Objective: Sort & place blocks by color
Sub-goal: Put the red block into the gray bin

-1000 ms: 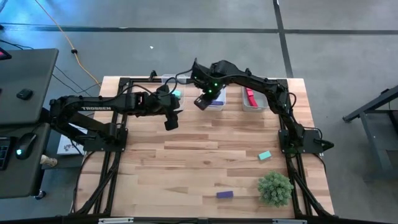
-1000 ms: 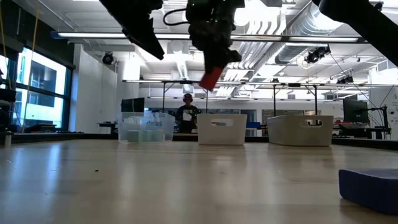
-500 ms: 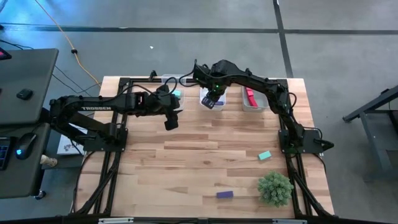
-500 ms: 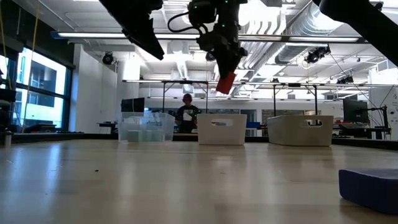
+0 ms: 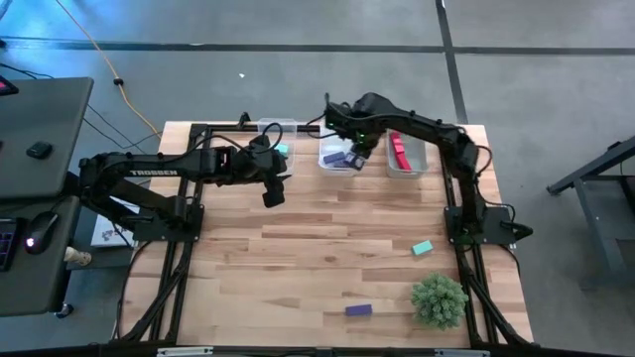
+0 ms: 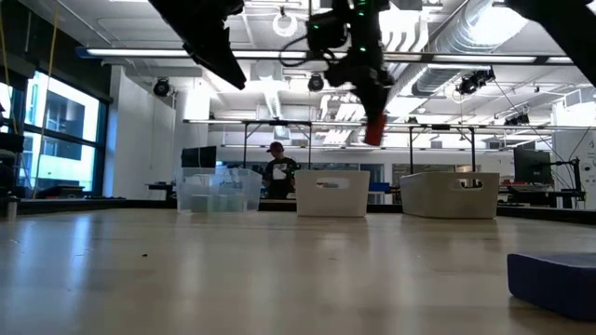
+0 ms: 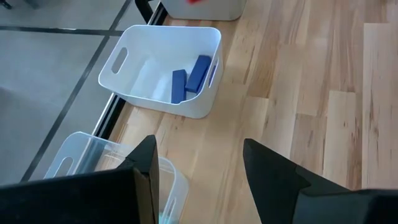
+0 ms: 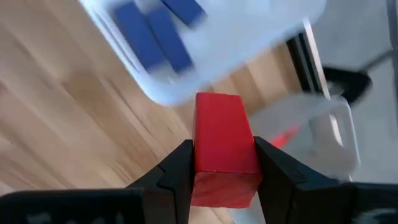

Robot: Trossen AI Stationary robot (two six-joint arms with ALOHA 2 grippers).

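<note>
Right pincer (image 8: 221,163): gripped a red block (image 8: 222,149), high between two bins
Left pincer (image 7: 199,165): gaped empty above the table (image 5: 298,258)

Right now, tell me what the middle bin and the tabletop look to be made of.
Middle bin: probably plastic, white and smooth, going by its thin moulded walls and cut-out handle. Tabletop: wood, apparently butcher-block, with visible grain and joined light planks; its finish looks low-sheen.

Pale planked wood table (image 5: 298,248), translucent plastic bins (image 7: 163,71)
</note>
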